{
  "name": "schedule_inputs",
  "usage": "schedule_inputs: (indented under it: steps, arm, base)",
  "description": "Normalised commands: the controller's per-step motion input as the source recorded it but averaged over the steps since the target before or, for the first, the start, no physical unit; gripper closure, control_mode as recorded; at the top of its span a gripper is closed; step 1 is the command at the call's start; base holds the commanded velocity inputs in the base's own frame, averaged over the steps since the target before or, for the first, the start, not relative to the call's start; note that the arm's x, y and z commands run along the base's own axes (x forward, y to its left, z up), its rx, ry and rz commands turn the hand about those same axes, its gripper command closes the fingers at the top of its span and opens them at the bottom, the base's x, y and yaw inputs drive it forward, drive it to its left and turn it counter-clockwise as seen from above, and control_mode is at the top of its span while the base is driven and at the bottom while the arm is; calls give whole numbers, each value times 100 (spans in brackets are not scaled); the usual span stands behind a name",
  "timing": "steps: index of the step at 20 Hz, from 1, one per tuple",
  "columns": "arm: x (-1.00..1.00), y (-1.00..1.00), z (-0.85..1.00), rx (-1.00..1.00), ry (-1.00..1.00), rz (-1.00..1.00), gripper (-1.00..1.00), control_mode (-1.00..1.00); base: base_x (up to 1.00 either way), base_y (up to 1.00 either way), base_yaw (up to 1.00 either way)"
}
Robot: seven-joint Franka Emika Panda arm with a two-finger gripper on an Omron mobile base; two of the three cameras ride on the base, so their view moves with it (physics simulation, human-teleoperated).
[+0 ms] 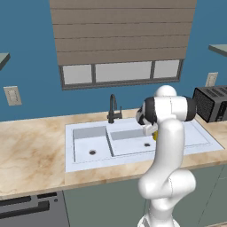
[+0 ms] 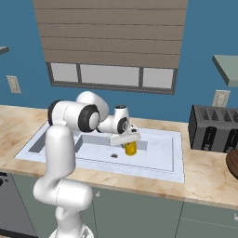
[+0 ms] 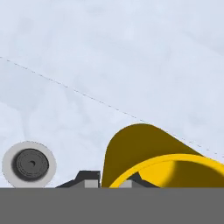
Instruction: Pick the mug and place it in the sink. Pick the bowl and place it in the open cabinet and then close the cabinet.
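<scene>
The yellow mug [image 2: 130, 148] hangs low in the right basin of the pale sink [image 2: 153, 173], close to the drain hole [image 3: 29, 164]. My gripper [image 2: 130, 139] is shut on the mug's rim, with one finger inside the mug [image 3: 148, 151] and one outside. From the left, the mug [image 1: 155, 135] peeks out behind my forearm over the sink [image 1: 84, 165]. I cannot tell whether it touches the basin floor. The dark wooden bowl [image 2: 233, 163] sits on the counter at the far right edge. A grey-green corner of the cabinet [image 2: 227, 67] shows at upper right.
A slim black faucet [image 1: 113, 108] stands behind the basins. A dark grey toaster [image 2: 214, 128] sits on the counter right of the sink, between sink and bowl. A shuttered window is above the sink. Marble counter stretches left of the sink.
</scene>
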Motion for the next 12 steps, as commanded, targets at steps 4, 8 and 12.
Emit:
schedule_inputs:
  steps: [4,8,12]
  arm:
    - [2,0,-23,0,12,13,100,-100]
    - [0,0,-34,0,1,13,100,-100]
    - [0,0,-50,4,3,12,100,-100]
  base:
    - [0,0,0]
    - [0,0,0]
    - [0,0,0]
